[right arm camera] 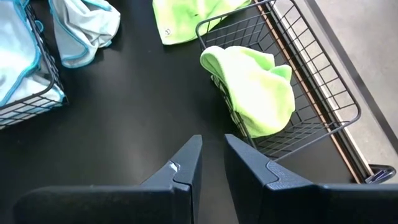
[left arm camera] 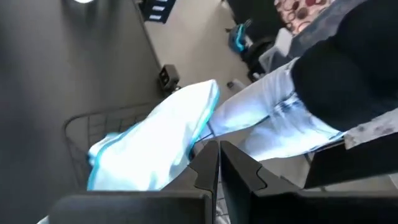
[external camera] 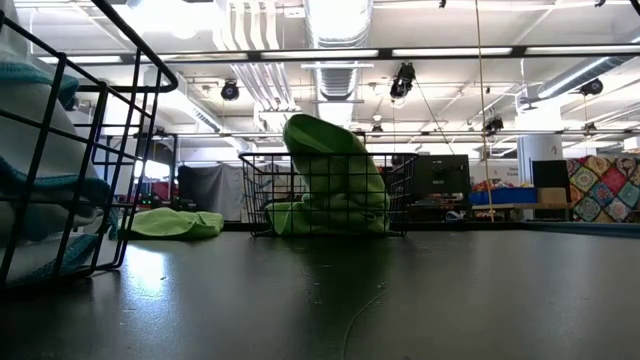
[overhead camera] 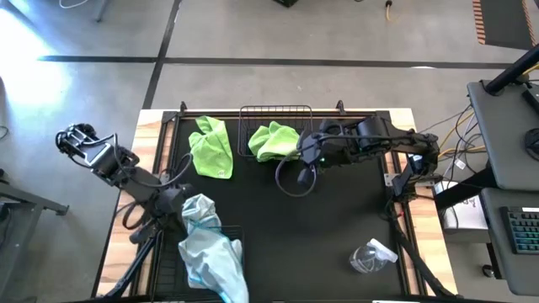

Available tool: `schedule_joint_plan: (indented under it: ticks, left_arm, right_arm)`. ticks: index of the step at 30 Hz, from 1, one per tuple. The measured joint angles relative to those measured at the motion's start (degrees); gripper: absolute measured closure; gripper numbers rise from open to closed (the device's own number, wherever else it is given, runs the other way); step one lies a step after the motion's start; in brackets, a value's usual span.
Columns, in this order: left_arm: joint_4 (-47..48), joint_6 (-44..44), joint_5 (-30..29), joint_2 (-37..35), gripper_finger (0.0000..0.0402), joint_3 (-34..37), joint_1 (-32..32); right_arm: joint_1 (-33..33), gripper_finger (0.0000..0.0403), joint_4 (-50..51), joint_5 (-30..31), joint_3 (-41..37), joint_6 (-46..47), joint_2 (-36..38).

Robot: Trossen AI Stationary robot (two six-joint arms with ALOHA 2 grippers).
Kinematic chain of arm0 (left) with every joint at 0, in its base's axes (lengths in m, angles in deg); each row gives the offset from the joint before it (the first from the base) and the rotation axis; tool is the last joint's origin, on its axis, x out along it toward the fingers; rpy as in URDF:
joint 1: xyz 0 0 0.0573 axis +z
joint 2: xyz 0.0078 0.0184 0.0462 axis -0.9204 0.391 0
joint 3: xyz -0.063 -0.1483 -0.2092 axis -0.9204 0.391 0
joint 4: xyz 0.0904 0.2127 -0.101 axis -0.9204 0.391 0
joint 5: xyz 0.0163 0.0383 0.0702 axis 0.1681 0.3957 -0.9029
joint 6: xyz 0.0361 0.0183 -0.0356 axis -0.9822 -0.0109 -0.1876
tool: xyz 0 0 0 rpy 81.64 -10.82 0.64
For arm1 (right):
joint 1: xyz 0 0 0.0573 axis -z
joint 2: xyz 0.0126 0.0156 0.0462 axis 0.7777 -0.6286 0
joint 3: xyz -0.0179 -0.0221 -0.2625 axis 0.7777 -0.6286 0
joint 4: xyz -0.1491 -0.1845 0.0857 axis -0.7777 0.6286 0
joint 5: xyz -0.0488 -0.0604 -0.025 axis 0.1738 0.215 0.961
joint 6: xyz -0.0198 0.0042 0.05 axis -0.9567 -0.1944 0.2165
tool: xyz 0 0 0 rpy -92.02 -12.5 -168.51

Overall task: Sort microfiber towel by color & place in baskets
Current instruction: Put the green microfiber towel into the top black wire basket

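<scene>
One lime green towel point(overhead camera: 274, 140) hangs over the near rim of the far wire basket point(overhead camera: 276, 111), partly inside it point(right arm camera: 255, 84). A second green towel point(overhead camera: 212, 147) lies flat on the table to its left. Pale blue towels point(overhead camera: 210, 261) fill the near-left basket point(right arm camera: 37, 93), and one more blue towel point(overhead camera: 200, 212) lies crumpled on the table beside it. My left gripper point(left arm camera: 218, 158) is shut and empty, hovering by the blue towels. My right gripper point(right arm camera: 212, 152) hangs above the table just near of the far basket, its fingers a little apart with nothing between them.
A small clear plastic bottle with a white top lies near the table's near right corner. The middle of the black table top point(overhead camera: 337, 219) is bare. A person in pale jeans point(left arm camera: 273, 118) shows beyond the table in the left wrist view.
</scene>
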Motion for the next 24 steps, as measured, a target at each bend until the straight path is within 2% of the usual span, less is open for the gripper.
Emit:
schedule_joint_plan:
  ticks: [2,6,11,15,18,24]
  left_arm:
    - [1.7,0.0,-1.8,0.0,0.0402,0.0,0.0]
    - [9.4,1.9,-10.0,-0.1,0.0402,0.0,0.0]
    - [23.0,7.5,-25.2,-0.1,0.0402,0.0,0.0]
    - [29.1,12.1,-36.7,-0.1,0.0402,0.0,0.0]
    - [30.4,11.3,-40.2,-0.1,0.0402,0.0,0.1]
    - [30.3,0.8,-42.0,1.4,0.0402,0.0,0.1]
  right_arm:
    - [-0.2,0.0344,0.0,0.0,0.0,0.1,0.0]
    - [-0.4,0.0344,0.0,0.0,-0.5,1.4,0.0]
    - [-0.4,0.0344,0.0,0.0,-1.6,1.9,0.0]
    - [-0.4,0.0344,0.0,0.0,-3.4,1.8,0.0]
    - [-0.4,0.0344,0.0,0.0,-5.1,1.8,0.0]
    - [-0.4,0.0344,0.1,0.0,-9.5,0.0,0.0]
